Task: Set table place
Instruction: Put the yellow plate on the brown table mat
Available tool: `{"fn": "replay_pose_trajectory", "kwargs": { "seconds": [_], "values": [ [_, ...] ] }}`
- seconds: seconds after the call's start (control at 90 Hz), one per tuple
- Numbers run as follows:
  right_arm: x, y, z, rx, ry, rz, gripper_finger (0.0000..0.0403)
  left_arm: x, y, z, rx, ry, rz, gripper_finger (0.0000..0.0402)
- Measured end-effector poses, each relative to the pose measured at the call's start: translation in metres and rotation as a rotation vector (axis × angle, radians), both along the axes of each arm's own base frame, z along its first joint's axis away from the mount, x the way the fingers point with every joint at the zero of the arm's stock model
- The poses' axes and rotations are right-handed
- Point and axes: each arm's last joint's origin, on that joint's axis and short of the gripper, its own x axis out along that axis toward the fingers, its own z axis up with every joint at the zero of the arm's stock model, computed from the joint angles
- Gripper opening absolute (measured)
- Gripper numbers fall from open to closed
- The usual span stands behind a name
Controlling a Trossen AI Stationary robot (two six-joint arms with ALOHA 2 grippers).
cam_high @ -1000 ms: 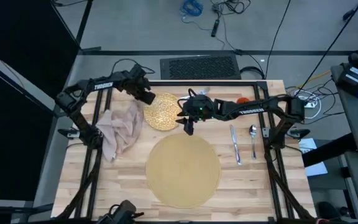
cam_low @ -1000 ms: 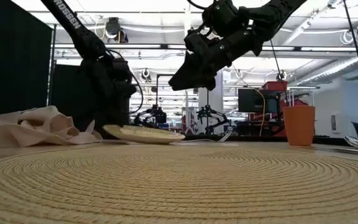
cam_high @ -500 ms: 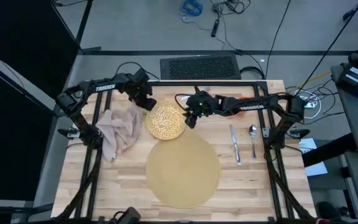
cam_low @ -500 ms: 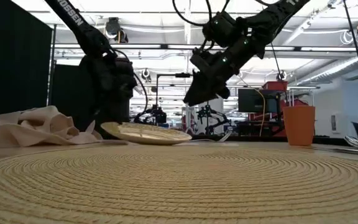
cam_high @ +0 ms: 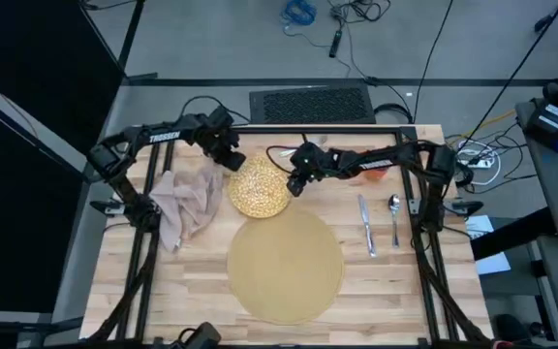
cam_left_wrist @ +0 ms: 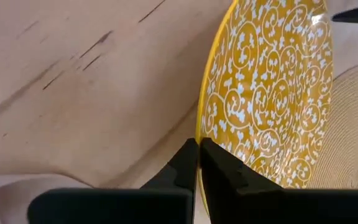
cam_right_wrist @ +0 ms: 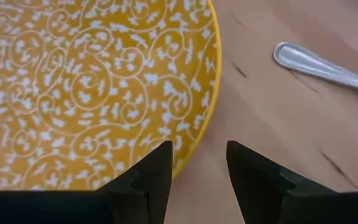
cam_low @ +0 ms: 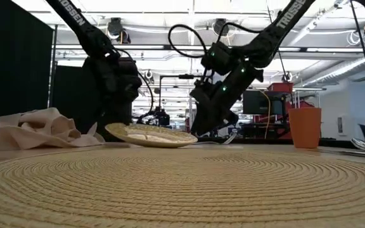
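Between both arms, plate [cam_high: 258,187], left tool [cam_high: 229,159] pinching its rim, right tool [cam_high: 295,186] spread beside it

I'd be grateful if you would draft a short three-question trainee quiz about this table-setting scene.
1. True or false: the left gripper is shut on the rim of the yellow plate.
2. The right gripper is: A) open beside the plate's rim, B) shut on the spoon, C) holding the orange cup.
3. Fill in: the plate overlaps the far edge of the round ____.

Key: 1 true; 2 A; 3 placemat.
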Motion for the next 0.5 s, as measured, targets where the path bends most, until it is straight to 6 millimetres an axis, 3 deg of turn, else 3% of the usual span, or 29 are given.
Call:
{"fn": "replay_pose_trajectory", "kwargs": {
  "seconds": [0.5],
  "values": [
    [0.0036,-0.0049,-0.0015,0.060,-0.079,0.039,0.0138,0.0036,0.0039,0.0017,0.056,-0.040,-0.014,0.0000]
  ]
}}
